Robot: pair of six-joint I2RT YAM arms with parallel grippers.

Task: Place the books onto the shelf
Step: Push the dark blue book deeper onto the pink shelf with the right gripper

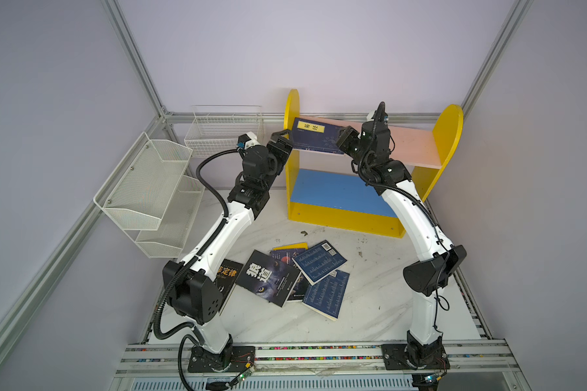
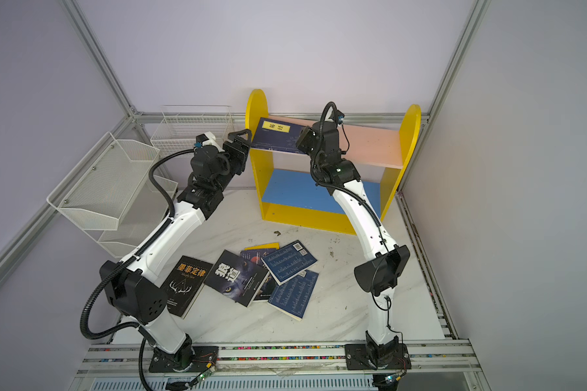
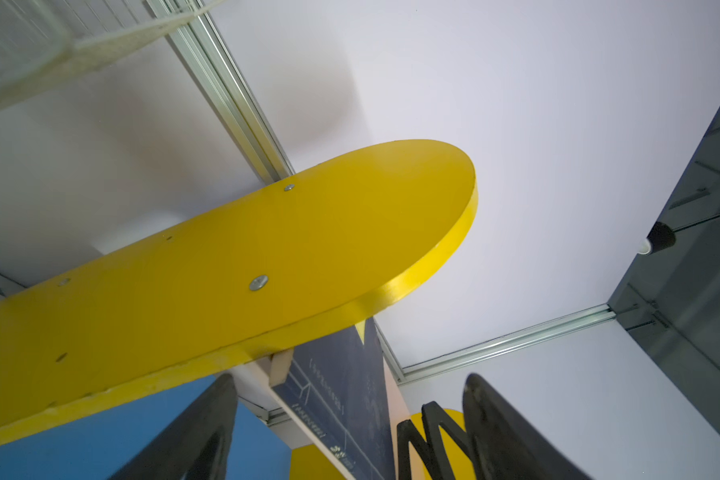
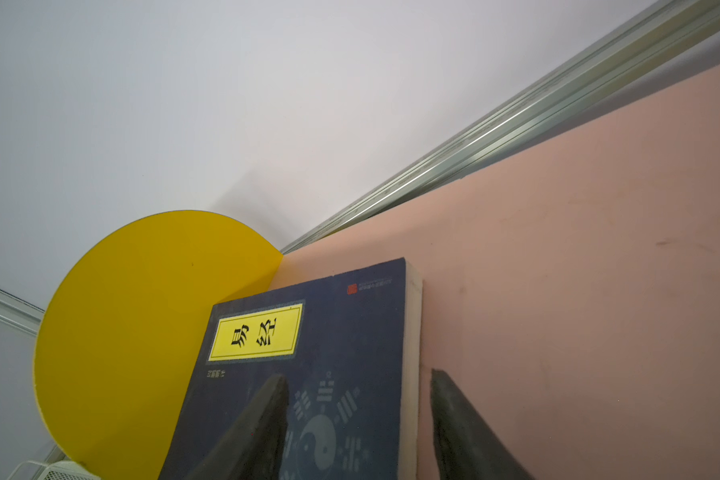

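Observation:
The shelf stands at the back with yellow side panels, a pink upper board and a blue lower board. One navy book with a yellow label lies on the pink board against the left panel. My right gripper is open at that book's right edge, one finger over the cover and one over the bare board. Outside the left panel, my left gripper is open and holds nothing. Several more books lie overlapping on the table.
A white mesh tiered rack and a white wire basket stand at the left back, close to my left arm. One black book lies partly under my left arm's elbow. Aluminium frame posts and walls close in the back corners.

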